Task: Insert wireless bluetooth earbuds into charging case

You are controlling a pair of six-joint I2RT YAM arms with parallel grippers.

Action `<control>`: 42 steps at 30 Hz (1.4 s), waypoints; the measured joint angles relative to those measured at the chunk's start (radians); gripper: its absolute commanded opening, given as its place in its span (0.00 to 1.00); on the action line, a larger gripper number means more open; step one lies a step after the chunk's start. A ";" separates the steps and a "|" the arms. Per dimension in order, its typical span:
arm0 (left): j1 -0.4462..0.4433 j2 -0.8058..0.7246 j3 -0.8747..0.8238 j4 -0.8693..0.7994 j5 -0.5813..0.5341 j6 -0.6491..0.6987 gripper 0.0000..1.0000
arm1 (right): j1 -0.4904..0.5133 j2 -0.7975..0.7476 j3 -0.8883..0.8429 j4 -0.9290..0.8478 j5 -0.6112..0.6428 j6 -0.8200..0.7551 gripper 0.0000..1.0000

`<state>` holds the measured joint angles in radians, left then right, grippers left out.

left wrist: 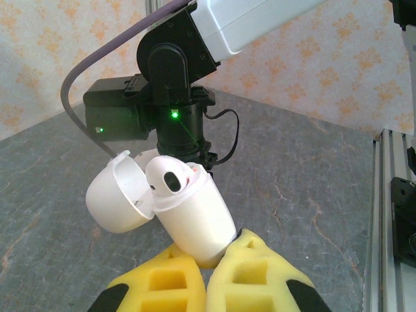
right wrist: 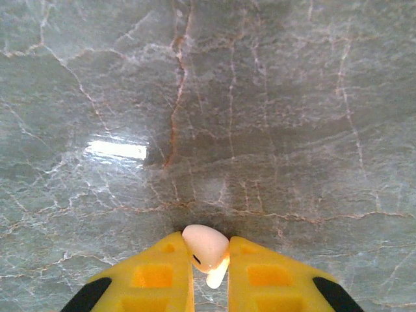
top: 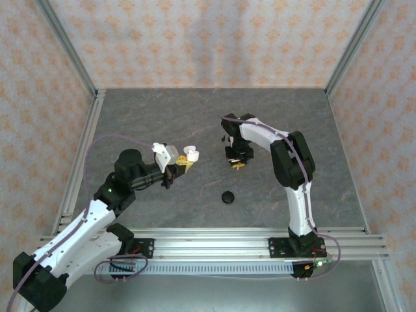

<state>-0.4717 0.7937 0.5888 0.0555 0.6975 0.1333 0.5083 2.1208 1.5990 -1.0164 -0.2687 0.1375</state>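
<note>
Yellow moulded fingers of my right gripper (right wrist: 209,260), each with square recessed pockets, pinch a glossy white earbud (right wrist: 201,242) by its rounded head. Its short stem trails back between them. Beneath lies the table (right wrist: 260,97), a smooth grey stone-look surface with pale and rusty veins and one bright patch of glare.

My left gripper (left wrist: 209,263), with the same yellow fingers, is clamped on the base of a smooth white charging case (left wrist: 198,224), a rounded, egg-like shape tilted to the left. Its domed lid (left wrist: 117,195) hangs open on the hinge, and a second white earbud (left wrist: 170,181) sits in one socket.

From above, the two grippers are apart, and a small black round object (top: 227,197) rests on the table between them, nearer my bases.
</note>
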 measured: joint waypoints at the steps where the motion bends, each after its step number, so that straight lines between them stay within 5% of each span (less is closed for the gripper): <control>1: 0.000 0.000 0.000 0.000 0.000 0.000 0.00 | 0.000 -0.006 -0.008 0.007 -0.001 0.004 0.16; 21: 0.000 -0.002 0.000 0.015 0.000 -0.006 0.00 | 0.019 -0.478 -0.277 0.334 -0.081 0.133 0.14; 32: 0.000 0.003 0.002 0.117 -0.004 -0.084 0.00 | 0.131 -0.819 -0.340 0.666 -0.132 0.143 0.13; 42: 0.000 0.021 0.020 0.201 -0.007 -0.154 0.00 | 0.226 -0.900 -0.386 0.847 -0.182 0.134 0.14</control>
<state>-0.4717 0.8143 0.6090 0.2569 0.6903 -0.0204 0.7341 1.2213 1.2129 -0.1692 -0.4507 0.2710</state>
